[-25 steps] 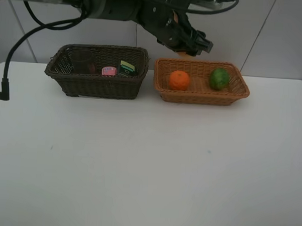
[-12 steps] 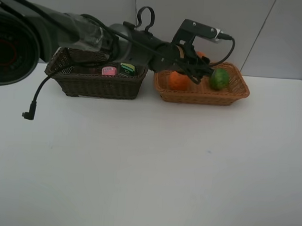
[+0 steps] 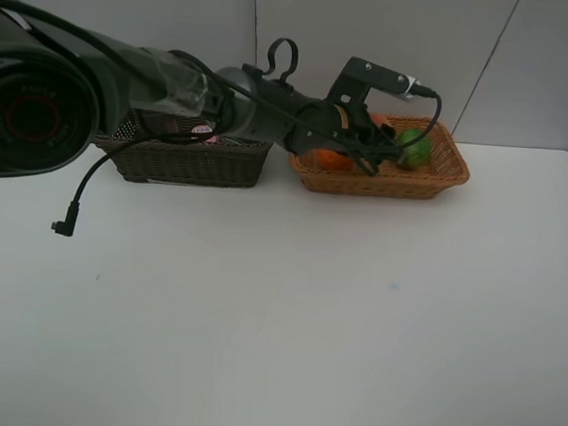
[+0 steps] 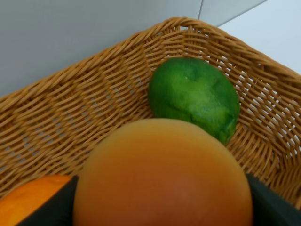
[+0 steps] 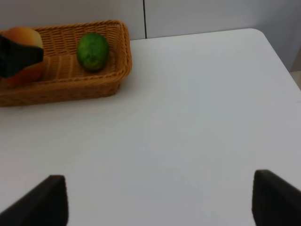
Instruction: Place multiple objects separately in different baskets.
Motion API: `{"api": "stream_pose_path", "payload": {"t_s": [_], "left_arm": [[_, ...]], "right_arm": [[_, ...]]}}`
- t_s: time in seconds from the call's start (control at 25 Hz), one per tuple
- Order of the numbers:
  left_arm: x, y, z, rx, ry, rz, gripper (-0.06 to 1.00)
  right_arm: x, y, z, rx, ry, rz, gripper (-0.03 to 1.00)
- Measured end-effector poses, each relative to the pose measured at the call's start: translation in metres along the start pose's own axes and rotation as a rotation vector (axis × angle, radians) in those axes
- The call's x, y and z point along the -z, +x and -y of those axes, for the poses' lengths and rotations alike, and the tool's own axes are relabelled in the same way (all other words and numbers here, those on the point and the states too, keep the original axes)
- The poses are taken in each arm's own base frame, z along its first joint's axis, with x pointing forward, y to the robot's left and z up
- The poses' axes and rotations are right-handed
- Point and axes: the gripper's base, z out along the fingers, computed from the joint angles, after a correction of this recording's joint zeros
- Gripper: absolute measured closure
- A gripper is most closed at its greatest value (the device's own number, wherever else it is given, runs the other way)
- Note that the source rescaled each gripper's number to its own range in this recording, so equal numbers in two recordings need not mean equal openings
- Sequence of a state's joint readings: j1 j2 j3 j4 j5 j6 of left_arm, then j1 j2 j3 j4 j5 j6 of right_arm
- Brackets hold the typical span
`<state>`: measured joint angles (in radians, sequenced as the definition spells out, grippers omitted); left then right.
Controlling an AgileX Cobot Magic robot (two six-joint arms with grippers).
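A plain white tabletop (image 3: 280, 307) runs back to a pale panelled wall, and at its far edge stand the two baskets side by side: the dark brown basket (image 3: 187, 162) on the left, largely hidden behind the reaching arm, and the light tan basket (image 3: 437, 172) on the right. The left gripper (image 3: 367, 141) has crossed over the tan basket and is pinching the orange-red bun (image 4: 162, 174) between its dark fingers (image 4: 51, 207), the bun held over the basket floor between the orange (image 4: 26, 197) on the left and the green lime-like fruit (image 4: 193, 96) on the right. Whether the bun touches the weave I cannot tell. The step in hand looks like setting down the bun with the other round foods (the pink tube shows only as a sliver in the dark basket behind the arm). The next move, as I judge it, calls for easing the bun down into the gap, spreading the jaws, and lifting away without nudging the fruit. The right gripper (image 5: 160, 197) hangs over bare tabletop on the near right, spread wide and holding nothing.
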<state>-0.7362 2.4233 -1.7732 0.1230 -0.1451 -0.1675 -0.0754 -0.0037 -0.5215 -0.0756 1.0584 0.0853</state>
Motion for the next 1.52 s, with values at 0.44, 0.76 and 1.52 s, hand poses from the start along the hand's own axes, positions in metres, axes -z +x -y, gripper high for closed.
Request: {"api": "stream_pose_path", "payload": {"t_s": [0.44,0.76,1.52], "left_arm": [[0.001,0.001,0.0,0.013,-0.003,-0.015,0.02],[0.012,-0.01,-0.001,0.016,-0.016,-0.065,0.02],[0.217,-0.051,-0.114,0.298,-0.282,-0.405,0.02]], "right_arm": [[0.0,0.0,0.0,0.0,0.0,0.0,0.31],[0.0,0.0,0.0,0.0,0.0,0.0,0.31],[0.0,0.0,0.0,0.0,0.0,0.0,0.31]]}}
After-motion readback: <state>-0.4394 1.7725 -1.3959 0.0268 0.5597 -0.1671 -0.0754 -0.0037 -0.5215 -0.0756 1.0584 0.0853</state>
